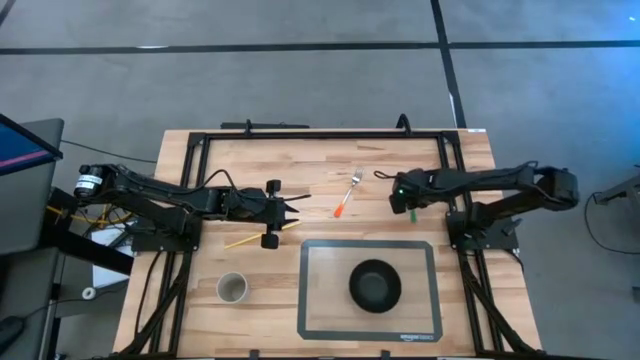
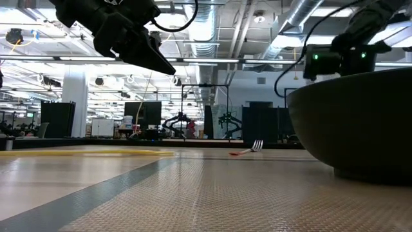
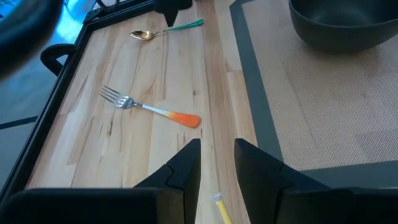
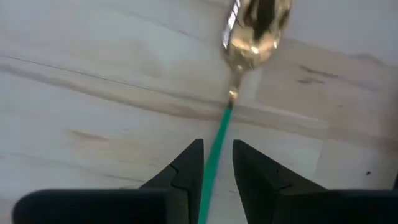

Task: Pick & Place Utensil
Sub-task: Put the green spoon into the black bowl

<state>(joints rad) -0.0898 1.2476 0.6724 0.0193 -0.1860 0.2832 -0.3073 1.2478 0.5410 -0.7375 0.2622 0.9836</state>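
A spoon (image 4: 252, 31) with a gold bowl and a green handle (image 4: 219, 134) lies flat on the wooden table, also seen in the left wrist view (image 3: 165, 30). My right gripper (image 4: 217, 144) is low over it, narrowly open, one finger on each side of the handle. In the high view only the handle's green end (image 1: 411, 211) sticks out from under the right gripper (image 1: 392, 185). My left gripper (image 1: 300, 203) hovers above the table's middle (image 3: 217, 144), narrowly open and holding nothing. A fork (image 1: 347, 197) with an orange handle lies between the arms.
A dark bowl (image 1: 375, 285) sits on a grey-bordered mat (image 1: 320, 300) at the near right. A small cup (image 1: 232, 288) stands near the front left. A yellow utensil (image 1: 250, 238) lies under the left gripper. A black frame (image 1: 300, 133) borders the table.
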